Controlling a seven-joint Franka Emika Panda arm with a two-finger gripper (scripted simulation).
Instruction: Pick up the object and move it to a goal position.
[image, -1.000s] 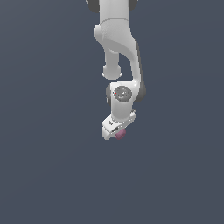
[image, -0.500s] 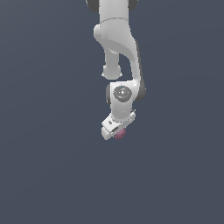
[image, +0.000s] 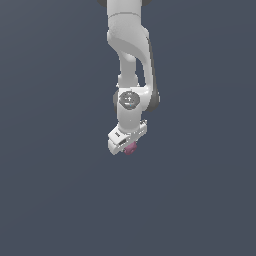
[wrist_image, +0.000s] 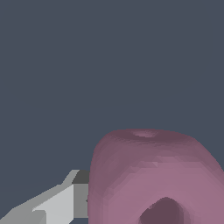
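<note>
The object (image: 130, 148) is a tiny pink-mauve lump showing just under the white hand of the arm, near the middle of the exterior view. In the wrist view the object (wrist_image: 155, 177) fills much of the picture, blocky with rounded corners and a round dimple. One grey finger (wrist_image: 52, 203) presses against its side; the other finger is hidden behind it. The gripper (image: 128, 146) is shut on the object. The white arm (image: 131, 60) hangs down from the top of the exterior view.
A plain dark grey-blue ground (image: 50, 190) lies all around the arm. No other object shows in either view.
The arm and the object stand nearly where they were; the hand has shifted only slightly.
</note>
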